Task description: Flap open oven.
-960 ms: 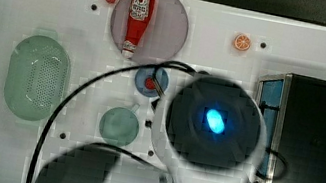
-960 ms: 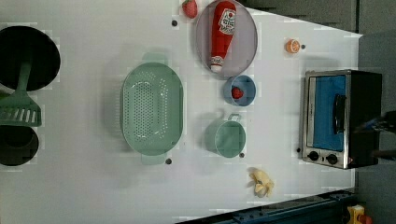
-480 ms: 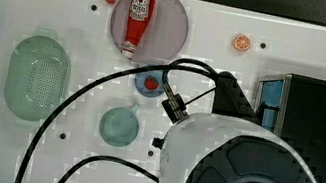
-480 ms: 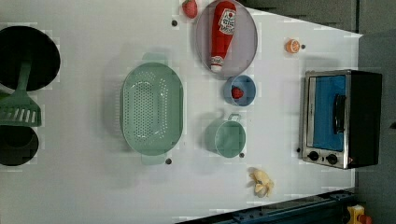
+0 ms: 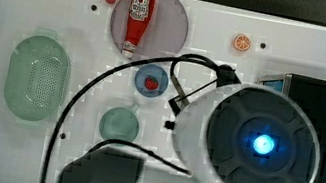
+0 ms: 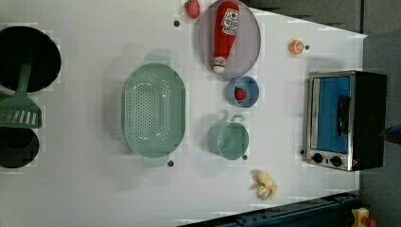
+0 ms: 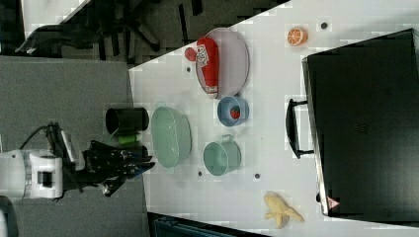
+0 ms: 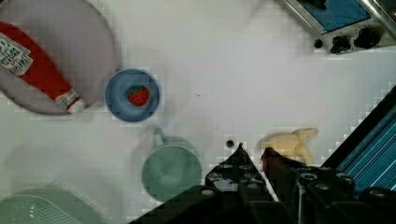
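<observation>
Oven door closed, gripper well away from it.

The oven [image 6: 345,120] is seen at the left view's right table edge; its rigid bar handle [image 6: 344,115] is judged the hold. The gripper [image 8: 252,154] fingertips are nearly together, empty.

1. A white counter [image 6: 94,189] is seen carrying everything.
2. The oven [image 6: 345,120] is set at the left view's right edge.
3. A green colander [image 6: 153,116], green mug [image 6: 229,139], blue bowl [image 6: 242,92], grey plate [image 6: 250,42], banana [image 6: 265,185], orange slice [image 6: 296,46] and strawberry [image 6: 192,8] are laid directly on it.
</observation>
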